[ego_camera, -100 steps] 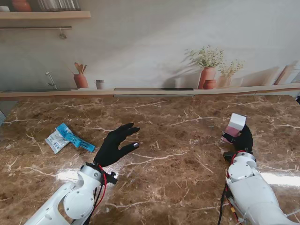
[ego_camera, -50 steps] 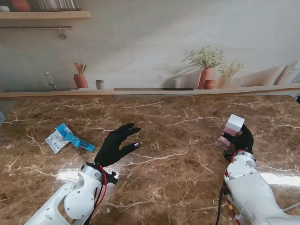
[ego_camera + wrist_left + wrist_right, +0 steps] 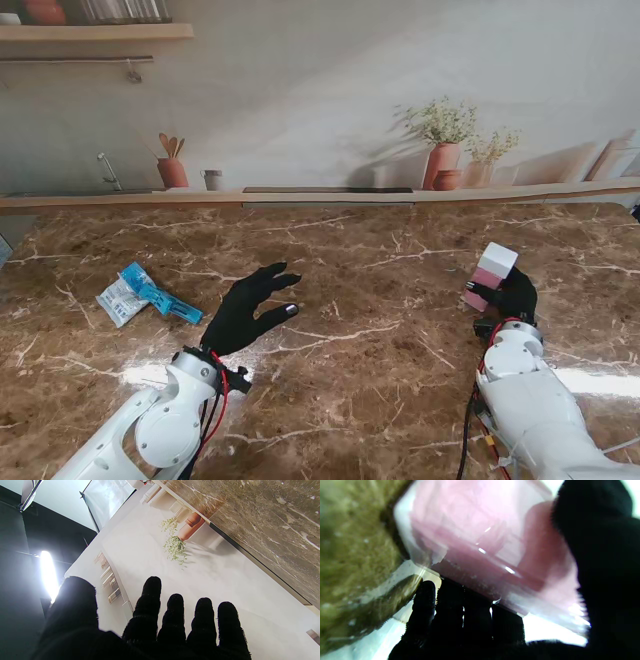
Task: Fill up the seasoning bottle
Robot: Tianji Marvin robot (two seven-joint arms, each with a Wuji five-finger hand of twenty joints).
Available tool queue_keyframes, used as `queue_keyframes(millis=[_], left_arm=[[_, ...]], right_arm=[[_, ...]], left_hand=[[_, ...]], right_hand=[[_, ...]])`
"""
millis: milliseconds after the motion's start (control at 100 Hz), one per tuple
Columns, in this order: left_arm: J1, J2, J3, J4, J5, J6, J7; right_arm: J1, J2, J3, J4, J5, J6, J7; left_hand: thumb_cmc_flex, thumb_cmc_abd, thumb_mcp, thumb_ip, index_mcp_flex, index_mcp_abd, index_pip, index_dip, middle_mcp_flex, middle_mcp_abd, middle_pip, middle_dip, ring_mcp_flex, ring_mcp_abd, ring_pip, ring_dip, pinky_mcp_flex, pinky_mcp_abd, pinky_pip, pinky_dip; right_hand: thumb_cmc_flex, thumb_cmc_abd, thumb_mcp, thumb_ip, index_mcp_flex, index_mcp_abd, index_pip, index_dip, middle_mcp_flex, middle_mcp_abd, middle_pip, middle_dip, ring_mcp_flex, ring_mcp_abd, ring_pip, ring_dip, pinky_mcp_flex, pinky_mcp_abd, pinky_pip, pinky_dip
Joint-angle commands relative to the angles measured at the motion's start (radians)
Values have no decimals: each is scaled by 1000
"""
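Note:
My right hand (image 3: 514, 296), in a black glove, is shut on the seasoning bottle (image 3: 490, 276), a clear square bottle with pink contents and a white cap. It holds the bottle tilted at the right side of the marble table (image 3: 380, 330). In the right wrist view the bottle (image 3: 490, 550) fills the picture, with my fingers (image 3: 460, 615) wrapped around it. A blue and white seasoning packet (image 3: 145, 293) lies flat at the left. My left hand (image 3: 250, 308) hovers open over the table just right of the packet, holding nothing. The left wrist view shows its spread fingers (image 3: 175, 620) against the wall.
A low ledge (image 3: 320, 196) runs along the table's far edge, backed by a printed kitchen wall. The table's far edge (image 3: 257, 562) also shows in the left wrist view.
My right hand has shifted the seasoning bottle a little to the left. The left hand and the packet have not moved.

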Motion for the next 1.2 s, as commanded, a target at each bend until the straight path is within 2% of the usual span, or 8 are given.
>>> queue_keyframes(millis=[0,180,450,710,910,970,1070,1190], left_arm=[[6,2,0,-4,0,5,-1],[9,2,-4,-8,0,9,-1],[9,2,-8,-13,-1,18,-2],[19,4,-20,-36,12,12,-1],[31,8,-34,-67,31,5,-6],[33,10,-38,-77,35,4,-11],[35,14,-44,-95,40,1,-28],[31,23,-53,-119,45,-2,-63]], right_arm=[[-18,-5,-7,0,14,16,41],[-37,-8,-12,-35,51,22,72],[-180,26,-25,-325,149,123,165],[-312,55,-30,-585,107,148,153],[-418,71,-56,-783,97,172,168],[-446,75,-69,-831,101,167,180],[-483,82,-95,-890,109,148,202],[-516,93,-128,-943,104,130,234]], left_hand=[[32,1,-21,17,15,-40,6,8,7,-33,-7,4,14,-63,-20,-9,-11,-30,-11,-5],[36,3,-20,17,16,-39,7,9,5,-31,-8,4,13,-61,-20,-9,-11,-30,-6,-5],[44,3,-20,16,19,-34,8,10,6,-36,-7,4,15,-62,-19,-9,-11,-28,1,-7],[48,4,-20,15,21,-33,8,10,5,-36,-8,4,16,-64,-18,-9,-12,-27,5,-9],[49,5,-22,15,23,-36,8,11,9,-37,-7,4,18,-62,-18,-9,-13,-23,3,-12],[50,5,-21,15,24,-37,8,11,10,-37,-7,4,19,-63,-18,-9,-12,-21,5,-12],[50,6,-22,14,23,-36,8,11,10,-37,-8,3,19,-63,-19,-9,-13,-21,7,-11],[52,5,-21,14,22,-37,7,10,10,-38,-8,3,19,-64,-19,-10,-14,-18,9,-10]], right_hand=[[184,171,126,55,6,-22,7,-51,146,-123,307,199,-43,-27,109,91,17,71,76,-19],[181,332,143,129,196,-223,597,-309,-7,-101,365,414,-269,-70,271,222,-47,6,77,11],[57,398,304,190,-81,-189,494,604,-433,-17,51,-141,-505,-67,-114,-116,-125,-60,11,108],[86,284,141,132,161,-190,690,709,-38,46,-2,-320,16,99,-339,-311,113,126,103,109],[181,274,64,97,198,-188,704,687,183,-47,246,33,323,78,-102,-143,336,187,349,52],[191,304,58,106,99,-208,578,618,154,-54,294,91,301,74,-53,-75,321,182,355,28],[193,393,90,132,-34,-47,391,25,116,-46,335,174,248,80,4,12,282,185,327,-1],[181,396,173,145,37,-20,384,-211,71,-31,359,299,173,88,54,101,233,192,277,7]])
